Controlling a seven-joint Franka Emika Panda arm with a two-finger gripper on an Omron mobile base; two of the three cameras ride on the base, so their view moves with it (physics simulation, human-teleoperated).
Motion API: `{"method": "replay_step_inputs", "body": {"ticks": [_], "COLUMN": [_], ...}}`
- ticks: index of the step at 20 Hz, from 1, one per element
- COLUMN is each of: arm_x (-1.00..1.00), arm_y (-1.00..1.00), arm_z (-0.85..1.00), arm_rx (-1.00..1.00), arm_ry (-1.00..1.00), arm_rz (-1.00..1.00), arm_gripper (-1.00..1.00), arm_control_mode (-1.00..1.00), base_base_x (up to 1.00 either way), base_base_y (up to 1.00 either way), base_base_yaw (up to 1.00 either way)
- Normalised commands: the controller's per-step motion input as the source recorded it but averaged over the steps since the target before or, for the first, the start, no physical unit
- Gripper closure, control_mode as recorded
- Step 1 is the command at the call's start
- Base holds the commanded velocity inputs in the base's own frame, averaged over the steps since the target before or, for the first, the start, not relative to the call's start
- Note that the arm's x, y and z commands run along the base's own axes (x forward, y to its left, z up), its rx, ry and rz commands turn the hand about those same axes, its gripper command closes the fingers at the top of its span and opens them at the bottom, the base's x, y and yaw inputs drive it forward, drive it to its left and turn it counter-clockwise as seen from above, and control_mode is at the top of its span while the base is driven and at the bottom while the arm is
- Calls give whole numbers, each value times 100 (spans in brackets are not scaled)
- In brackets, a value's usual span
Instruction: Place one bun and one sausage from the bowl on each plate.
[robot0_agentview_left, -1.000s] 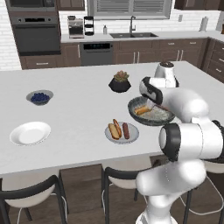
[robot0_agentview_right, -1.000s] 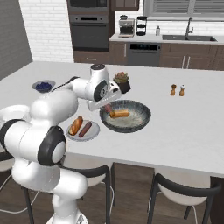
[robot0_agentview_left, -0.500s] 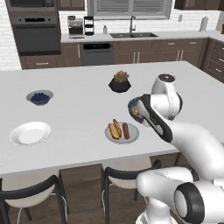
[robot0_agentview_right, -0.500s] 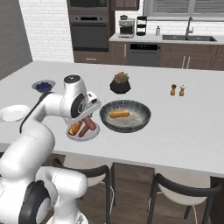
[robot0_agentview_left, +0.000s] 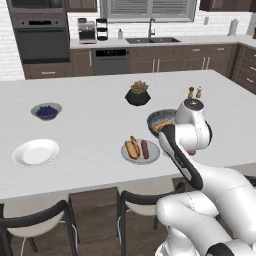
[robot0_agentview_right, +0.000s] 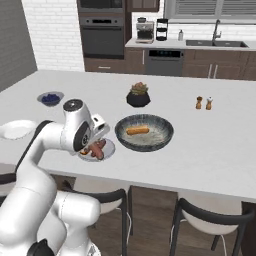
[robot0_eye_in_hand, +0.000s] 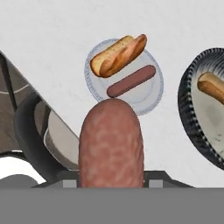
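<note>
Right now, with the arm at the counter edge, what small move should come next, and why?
Probably swing left toward the empty plate. The jaws hold a sausage, and the near plate below already carries a bun and a second sausage, so this one seems meant for the other.

Glossy white rounded arm (robot0_agentview_left: 200, 190) shells, bulbous at each link. Dark grey bands at the joints, a black strip along one forearm link. Flat grey cap topping the round wrist housing (robot0_agentview_right: 75, 105). Small marking visible on the cap.
</note>
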Motion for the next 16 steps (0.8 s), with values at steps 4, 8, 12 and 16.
{"method": "replay_step_inputs", "body": {"ticks": [4,8,12,16], "arm_x": [0,0,0,0], "arm_y": [0,0,0,0], "arm_z": [0,0,0,0], "arm_rx": [0,0,0,0], "arm_ry": [0,0,0,0], "arm_rz": [0,0,0,0], "arm_gripper": [100,100,100,100], "arm_control_mode": [100,100,100,100], "base_base_x": [0,0,0,5], "base_base_y": [100,100,100,100], "base_base_yaw": [-1,-1,0,0]}}
